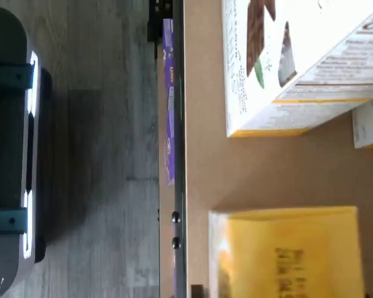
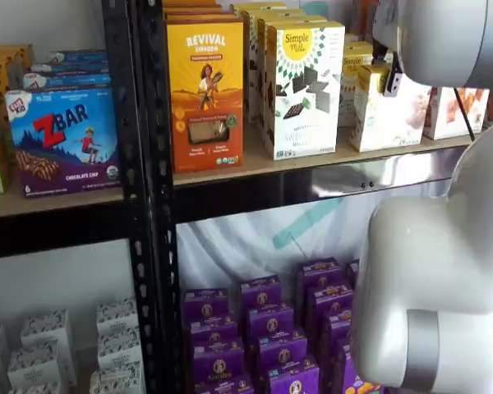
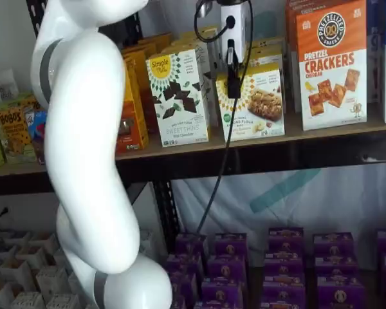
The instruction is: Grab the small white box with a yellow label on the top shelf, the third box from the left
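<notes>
Small white box (image 3: 252, 100) standing upright on the top shelf (image 3: 321, 134), just beside the Simple Mills box (image 3: 178, 96), on the side toward the orange-and-white crackers box (image 3: 331, 64). Gripper (image 3: 233, 80) hanging directly over the small white box, white body above, one black finger seen side-on against the box's front, near its yellow label, a cable (image 3: 222, 161) trailing down past the shelf rail. Cannot tell from that view whether the jaws stand apart or are closed on the carton. In a shelf view, small white box (image 2: 388, 111) partly covered by the arm's white housing (image 2: 444, 41); fingers not clearly made out there. In the wrist view, yellow top of the small white box (image 1: 286, 254) close up, near the Simple Mills box (image 1: 298, 62), tan board of the top shelf (image 1: 248, 167) between them.
</notes>
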